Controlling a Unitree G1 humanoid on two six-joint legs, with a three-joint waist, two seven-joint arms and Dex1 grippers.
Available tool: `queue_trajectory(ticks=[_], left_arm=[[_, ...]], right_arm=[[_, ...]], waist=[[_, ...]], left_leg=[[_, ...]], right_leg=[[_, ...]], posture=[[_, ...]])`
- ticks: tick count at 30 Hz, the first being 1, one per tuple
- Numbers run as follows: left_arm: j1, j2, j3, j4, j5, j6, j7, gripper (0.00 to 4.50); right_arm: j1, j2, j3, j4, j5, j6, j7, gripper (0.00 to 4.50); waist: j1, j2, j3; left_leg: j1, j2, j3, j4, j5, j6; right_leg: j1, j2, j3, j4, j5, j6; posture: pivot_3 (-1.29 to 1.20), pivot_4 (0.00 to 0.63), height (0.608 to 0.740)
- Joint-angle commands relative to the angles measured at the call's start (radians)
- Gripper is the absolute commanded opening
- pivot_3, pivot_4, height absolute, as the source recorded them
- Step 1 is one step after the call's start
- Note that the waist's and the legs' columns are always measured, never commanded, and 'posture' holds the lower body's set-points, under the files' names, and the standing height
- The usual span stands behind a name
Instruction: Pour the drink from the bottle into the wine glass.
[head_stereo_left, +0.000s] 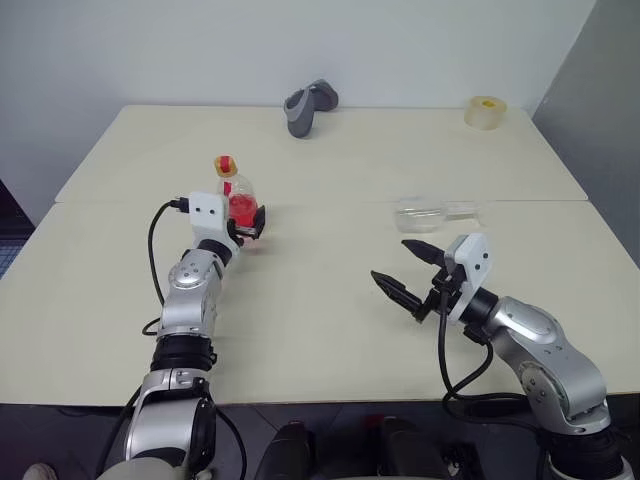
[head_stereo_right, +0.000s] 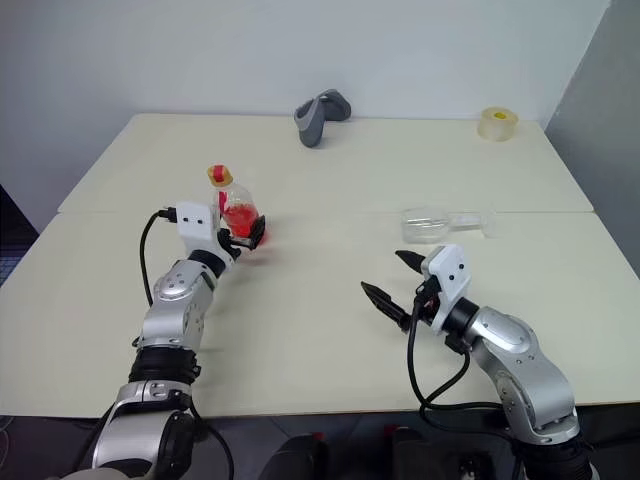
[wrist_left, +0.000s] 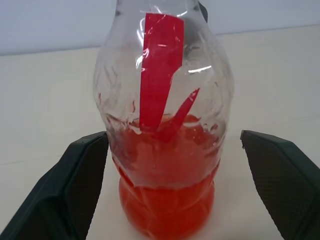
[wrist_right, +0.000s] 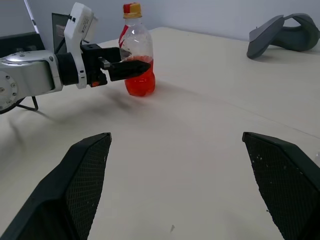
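The bottle (head_stereo_left: 235, 197) stands upright left of the table's middle, its red-and-yellow cap (head_stereo_left: 226, 165) on. The red drink (wrist_left: 165, 195) fills its lower part. My left gripper (head_stereo_left: 246, 218) is open around the bottle's lower body, one black finger (wrist_left: 75, 185) on each side; the nearer finger is close to the plastic, the other apart from it. The wine glass (head_stereo_left: 432, 212) appears to lie on its side right of centre. My right gripper (head_stereo_left: 392, 262) hovers open and empty in front of the glass, pointing toward the bottle.
A grey curved object (head_stereo_left: 308, 108) lies at the back middle of the cream table (head_stereo_left: 320, 300). A roll of tape (head_stereo_left: 486, 111) sits at the back right corner. A seam (head_stereo_left: 330, 202) crosses the table between the bottle and the glass.
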Motion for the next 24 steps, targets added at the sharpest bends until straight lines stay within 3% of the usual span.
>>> queue_trajectory(ticks=[1, 13, 22, 24], left_arm=[[-0.048, 0.004, 0.003, 0.053, 0.009, -0.069, 0.002, 4.5], [-0.221, 0.013, 0.005, 0.404, 0.027, -0.307, -0.014, 4.5], [-0.253, 0.013, 0.011, 0.483, 0.027, -0.361, -0.024, 4.5], [-0.252, 0.013, 0.016, 0.491, 0.022, -0.369, -0.028, 4.1]], right_arm=[[-0.011, -0.004, -0.026, -0.045, 0.025, 0.011, -0.014, 4.47], [-0.018, -0.002, -0.042, -0.063, 0.05, 0.041, -0.055, 4.47], [-0.014, -0.005, -0.048, -0.073, 0.053, 0.04, -0.07, 4.47], [-0.015, -0.004, -0.049, -0.068, 0.054, 0.038, -0.072, 4.5]], waist=[[0.0, 0.0, 0.0], [-0.001, 0.0, 0.0], [-0.002, 0.0, 0.0], [-0.002, 0.0, 0.0]], left_leg=[[0.0, 0.0, 0.0, 0.0, 0.0, 0.0], [0.0, 0.0, 0.0, 0.0, 0.0, 0.0], [-0.001, 0.0, 0.0, 0.0, 0.0, 0.0], [-0.001, 0.0, 0.0, 0.0, 0.0, 0.0]], right_leg=[[0.0, 0.0, 0.0, 0.0, 0.0, 0.0], [0.0, 0.0, 0.0, 0.0, 0.0, 0.0], [0.0, 0.0, 0.0, 0.0, 0.0, 0.0], [0.0, 0.0, -0.001, 0.0, 0.0, 0.0]], posture=[[0.0, 0.15, 0.74], [0.0, 0.15, 0.74], [0.0, 0.15, 0.74], [0.0, 0.15, 0.74]])
